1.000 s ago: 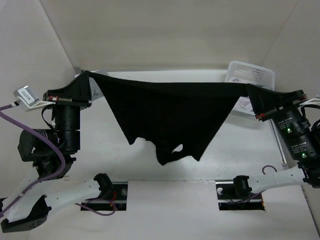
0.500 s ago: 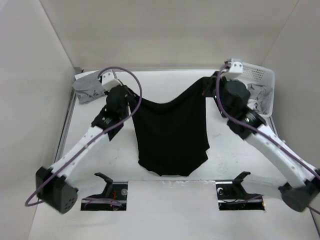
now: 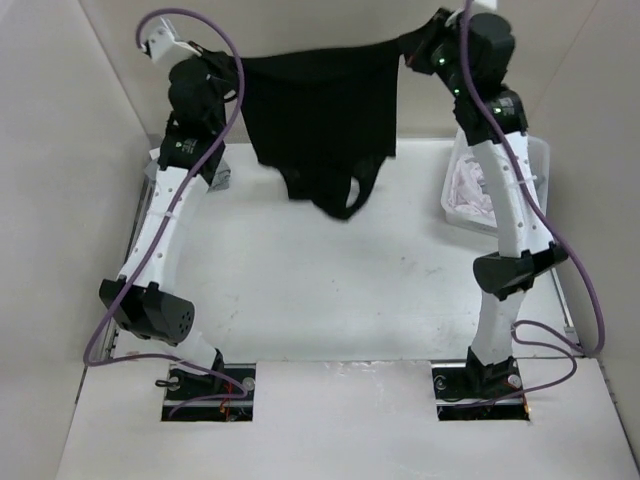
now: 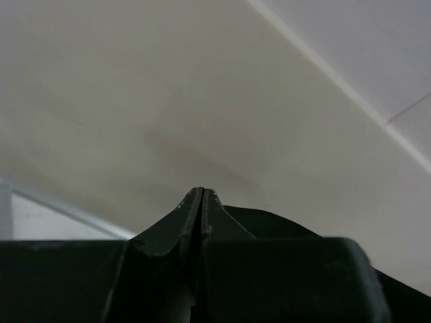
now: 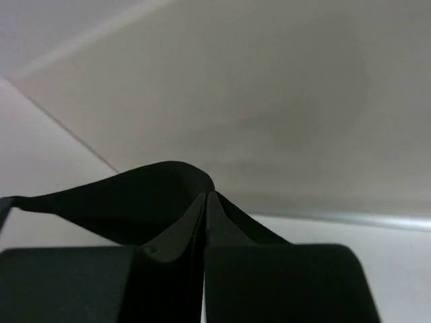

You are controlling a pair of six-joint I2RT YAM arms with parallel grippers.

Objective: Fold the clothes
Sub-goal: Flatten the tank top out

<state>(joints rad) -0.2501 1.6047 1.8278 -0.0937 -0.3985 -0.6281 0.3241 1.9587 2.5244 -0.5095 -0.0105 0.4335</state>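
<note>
Now the black garment (image 3: 320, 105) hangs high at the far side, its top edge stretched between our two arms and its lower part dangling in a loose tail above the far part of the bench (image 3: 330, 290). Half a second ago it drooped low over the middle of the bench with both arms reaching forward. A second ago it was pulled wide and taut. It has since been swung up and back towards the back wall (image 3: 330, 30), and no part of it appears to rest on the bench.

The left end effector (image 3: 238, 68) is clamped shut on one top corner. In the left wrist view its fingers meet tip to tip, with black cloth bulging beside them. The right end effector (image 3: 412, 50) is likewise pinched shut on the other corner, cloth spilling from its closed tips.

We judge this a spreading swing rather than a fold. The garment is open but not yet laid flat, so the folding proper has not begun.

At the right, the white basket (image 3: 540, 158) holds pale clothes (image 3: 468, 190).

We can read no brand, label or writing anywhere.
</note>
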